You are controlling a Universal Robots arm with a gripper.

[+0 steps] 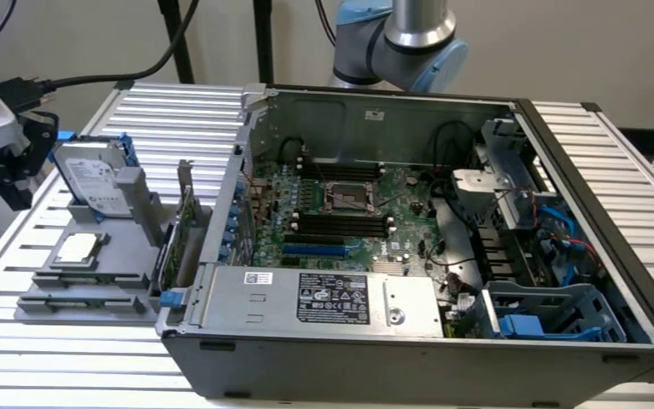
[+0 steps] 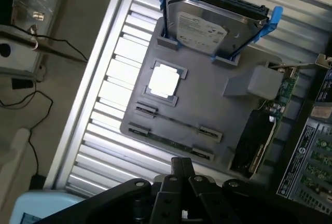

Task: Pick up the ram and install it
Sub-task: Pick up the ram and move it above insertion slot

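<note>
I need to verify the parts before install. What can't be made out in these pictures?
ram: wrist view, edge-on in the gray holder, chips too small.
power supply label: exterior view, text too small.
robot arm: exterior view, cut off by top edge.

Silver-tube arm (image 1: 418, 25), pale-blue joint caps; matte black jaws, angular links, round pivot screws.

Light: even indoor illumination from above, moderately bright in both views.
Glare: you see the ribbed tabletop (image 2: 111, 86) washed near white in the wrist view; the processor lid (image 2: 164, 80) shines pale beside it.
Shadow: the computer case (image 1: 395, 115) dims inside, deepest in the bays at the exterior view's right.
Underlit: the gripper (image 2: 182, 163) reads as a dark mass.
</note>
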